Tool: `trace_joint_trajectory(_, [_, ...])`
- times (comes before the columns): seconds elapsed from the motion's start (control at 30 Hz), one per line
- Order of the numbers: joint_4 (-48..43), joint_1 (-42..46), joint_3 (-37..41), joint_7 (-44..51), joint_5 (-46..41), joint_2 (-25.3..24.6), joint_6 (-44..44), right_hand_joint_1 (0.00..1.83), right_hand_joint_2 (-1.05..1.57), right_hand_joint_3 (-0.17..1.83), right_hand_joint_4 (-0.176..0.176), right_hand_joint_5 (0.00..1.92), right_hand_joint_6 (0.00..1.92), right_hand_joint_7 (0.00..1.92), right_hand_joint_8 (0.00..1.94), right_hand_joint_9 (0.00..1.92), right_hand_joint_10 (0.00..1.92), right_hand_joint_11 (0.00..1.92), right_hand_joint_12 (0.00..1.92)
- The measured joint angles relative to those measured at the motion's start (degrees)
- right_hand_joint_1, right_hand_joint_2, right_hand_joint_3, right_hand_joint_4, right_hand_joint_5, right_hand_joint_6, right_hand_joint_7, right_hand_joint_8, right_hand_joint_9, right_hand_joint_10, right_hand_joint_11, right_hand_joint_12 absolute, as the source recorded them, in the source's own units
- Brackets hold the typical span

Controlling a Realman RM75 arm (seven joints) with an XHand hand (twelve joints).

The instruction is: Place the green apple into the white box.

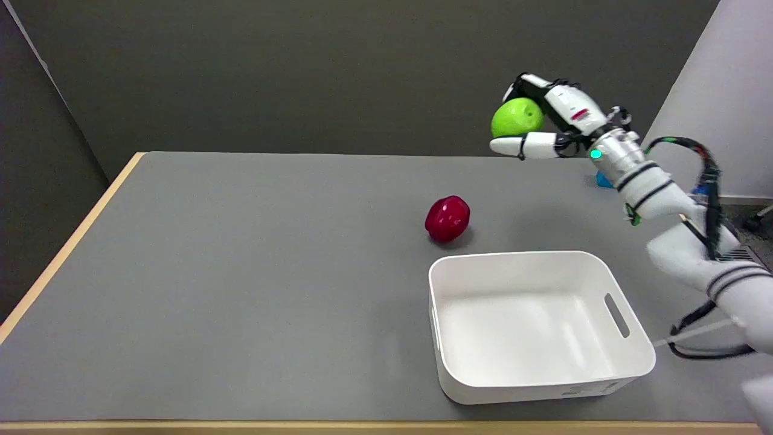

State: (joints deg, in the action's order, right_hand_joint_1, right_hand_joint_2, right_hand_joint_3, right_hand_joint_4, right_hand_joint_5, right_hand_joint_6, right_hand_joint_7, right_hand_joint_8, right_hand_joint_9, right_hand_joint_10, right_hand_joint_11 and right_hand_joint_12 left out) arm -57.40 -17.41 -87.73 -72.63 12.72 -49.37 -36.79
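White box (628, 353) sits nearest, nothing in it. Right hand (546, 124) is up in the air, fingers (525, 145) wrapped above and below the green apple (516, 118), gripping it.

The box (537, 326) stands on the table (241, 272), near its front edge and toward its right side. Nothing lies in the box. Behind the box, near its back left corner but apart from it, a second apple (447, 219) lies on the table. Further behind the box and high above the table, the right hand (546, 124) holds the apple (517, 117) in the air. The arm reaches in from the right of the box.
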Motion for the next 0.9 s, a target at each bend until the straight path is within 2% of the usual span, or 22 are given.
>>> trace_joint_trajectory(0.17, [-8.2, 9.5, 5.4, 0.0, -6.0, 1.2, -1.3, 1.13, 1.19, 0.35, -0.176, 0.54, 1.65, 0.60, 1.71, 0.85, 1.92, 0.59, 1.92])
trace_joint_trajectory(0.23, [-11.4, 14.0, 7.6, 0.0, -9.1, 1.4, -2.4, 1.15, 1.13, 0.42, -0.176, 0.59, 1.61, 0.65, 1.66, 0.89, 1.92, 0.72, 1.92])
trace_joint_trajectory(0.5, [-19.6, 29.0, 13.1, 0.0, -18.9, 0.8, -11.4, 1.15, 1.11, 0.45, -0.176, 0.60, 1.61, 0.65, 1.66, 0.90, 1.92, 0.73, 1.92])
trace_joint_trajectory(0.77, [-22.0, 39.2, 11.7, -0.6, -26.0, -1.1, -21.9, 1.14, 1.12, 0.46, -0.176, 0.57, 1.65, 0.63, 1.70, 0.90, 1.92, 0.73, 1.92])
trace_joint_trajectory(0.9, [-20.8, 42.2, 9.3, -2.1, -28.6, -1.5, -26.6, 1.13, 1.15, 0.44, -0.176, 0.55, 1.67, 0.61, 1.73, 0.89, 1.92, 0.67, 1.92])
